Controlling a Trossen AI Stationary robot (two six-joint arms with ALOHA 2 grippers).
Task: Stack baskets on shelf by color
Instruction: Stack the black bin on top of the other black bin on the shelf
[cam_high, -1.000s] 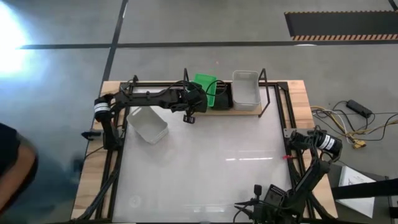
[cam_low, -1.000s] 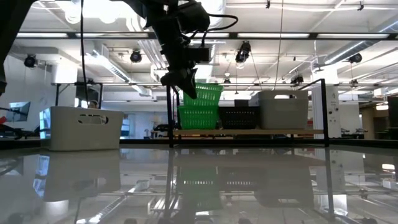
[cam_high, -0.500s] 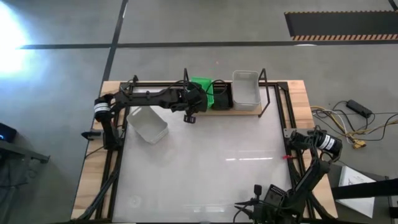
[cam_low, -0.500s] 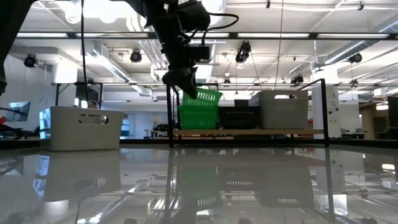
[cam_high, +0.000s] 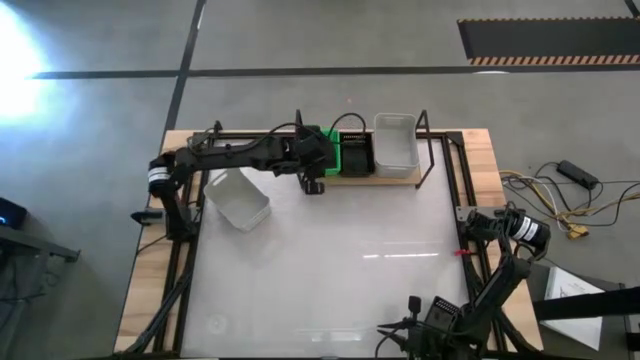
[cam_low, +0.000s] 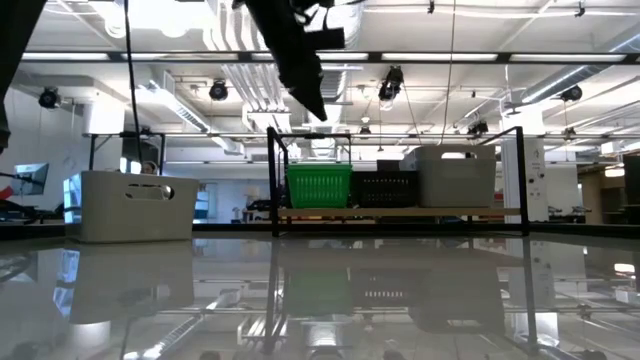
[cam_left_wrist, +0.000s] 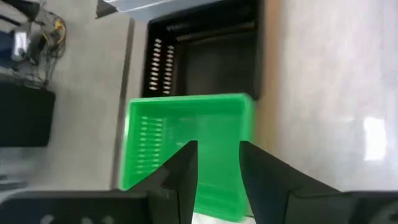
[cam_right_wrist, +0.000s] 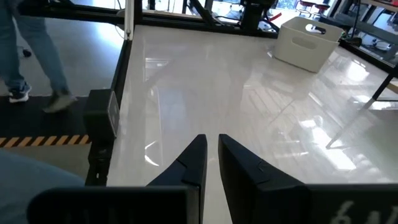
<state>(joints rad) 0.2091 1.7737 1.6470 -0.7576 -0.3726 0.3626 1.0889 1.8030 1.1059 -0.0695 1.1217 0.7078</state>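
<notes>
Hovering above the bright green plastic basket (cam_left_wrist: 186, 146) on the wooden shelf (cam_high: 385, 177), the left gripper (cam_left_wrist: 214, 165) is observed parted, nothing grasped or touched.

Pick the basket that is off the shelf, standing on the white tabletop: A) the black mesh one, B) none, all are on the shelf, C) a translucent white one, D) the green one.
C: a translucent white basket stands alone on the tabletop left of the shelf, while the green basket and black mesh basket sit on the plank.
</notes>
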